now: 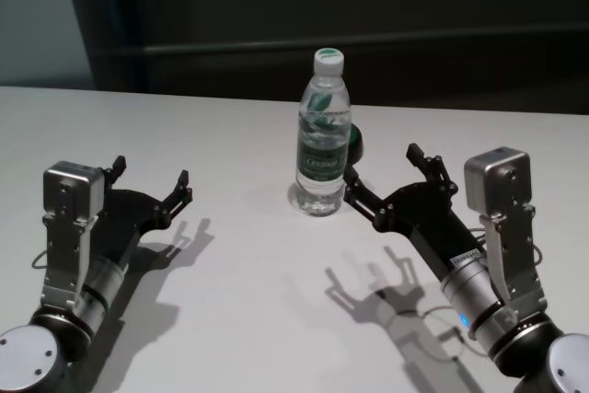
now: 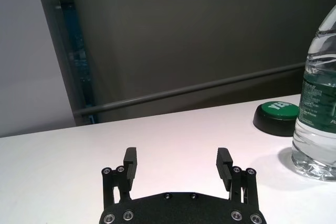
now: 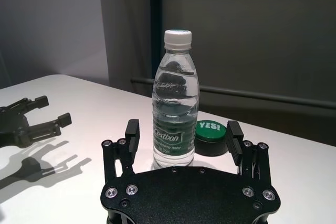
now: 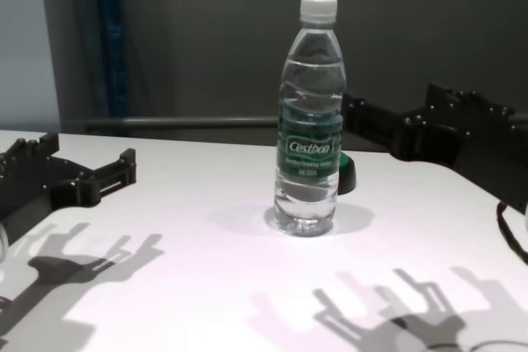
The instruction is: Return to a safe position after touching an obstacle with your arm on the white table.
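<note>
Nearest the robot, the left gripper (image 1: 150,183) hovers low over the left part of the white table (image 1: 248,319), jaws spread wide and holding nothing. The right gripper (image 1: 385,178) hovers over the right side, likewise wide open and empty; its inner finger (image 1: 361,200) lies just beside the label of the water bottle (image 1: 323,135), and contact cannot be determined. The bottle stands upright near the table's centre, white cap on, dark green label facing the robot, between the two grippers but far closer to the right one. Just behind it, to its right, sits a green-topped black button (image 3: 211,137).
</note>
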